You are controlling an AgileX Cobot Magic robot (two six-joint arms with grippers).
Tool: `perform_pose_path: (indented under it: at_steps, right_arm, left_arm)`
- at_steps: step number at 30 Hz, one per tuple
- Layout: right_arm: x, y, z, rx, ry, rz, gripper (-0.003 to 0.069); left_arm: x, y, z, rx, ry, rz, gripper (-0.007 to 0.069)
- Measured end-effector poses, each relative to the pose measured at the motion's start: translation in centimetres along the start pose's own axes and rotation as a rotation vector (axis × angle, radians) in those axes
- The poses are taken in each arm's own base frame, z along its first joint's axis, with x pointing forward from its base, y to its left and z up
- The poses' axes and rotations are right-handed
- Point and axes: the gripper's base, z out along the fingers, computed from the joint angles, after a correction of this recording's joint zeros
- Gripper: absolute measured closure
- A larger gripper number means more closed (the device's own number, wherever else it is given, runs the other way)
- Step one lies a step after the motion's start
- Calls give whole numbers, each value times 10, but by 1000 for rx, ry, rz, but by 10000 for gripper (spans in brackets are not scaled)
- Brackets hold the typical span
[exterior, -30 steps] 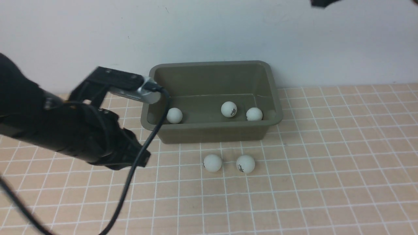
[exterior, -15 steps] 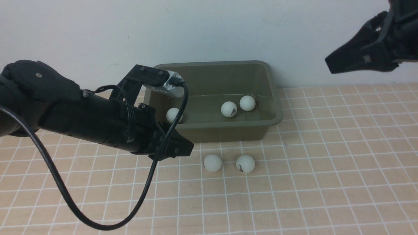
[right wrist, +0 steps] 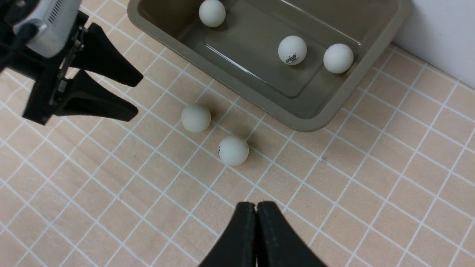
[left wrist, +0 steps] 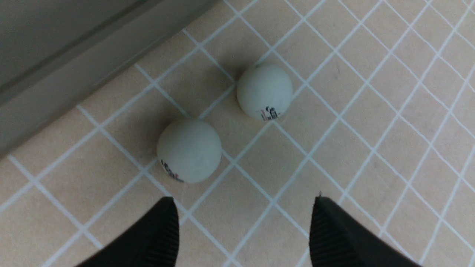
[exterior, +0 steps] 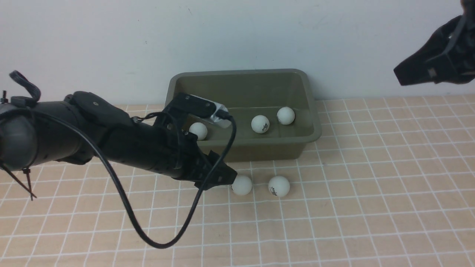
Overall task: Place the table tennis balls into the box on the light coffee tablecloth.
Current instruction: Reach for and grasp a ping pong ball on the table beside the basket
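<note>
On small white balls [exterior: 278, 186], showing tiny dark logos, too small for reading. Resting two on the light peach-tan checked cloth [exterior: 371, 193], just before the olive grey-green plastic tub [exterior: 252, 152] lying longways left to right; sitting three inside. Hovering by the nearest ball [exterior: 241, 185] with the black left gripper [left wrist: 245, 201], gaping wide. Hanging the black right gripper [right wrist: 256, 205] high, pinching tight.

We see the checked tablecloth [exterior: 371, 207]; directly on it sit the box [exterior: 259, 152] and, before it, the left ball [exterior: 241, 185] and right ball [exterior: 279, 186].

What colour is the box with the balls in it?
The box is plain olive grey-green, with no pattern. The right wrist view shows it best.
</note>
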Motion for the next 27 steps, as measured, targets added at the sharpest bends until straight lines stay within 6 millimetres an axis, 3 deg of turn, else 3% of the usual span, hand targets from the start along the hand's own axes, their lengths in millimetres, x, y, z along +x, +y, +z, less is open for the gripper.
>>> perform_pose_path:
  at_steps: [11,17,27]
  right_arm:
    - [2,-4,0,41,22,-20,675]
    - [3,-6,0,60,33,-29,675]
    - [3,-6,0,60,33,-29,675]
  left_arm:
    - [-4,-11,32,-109,-31,-86,291]
    - [8,1,52,-151,10,-109,306]
    - [19,10,68,-181,42,-93,306]
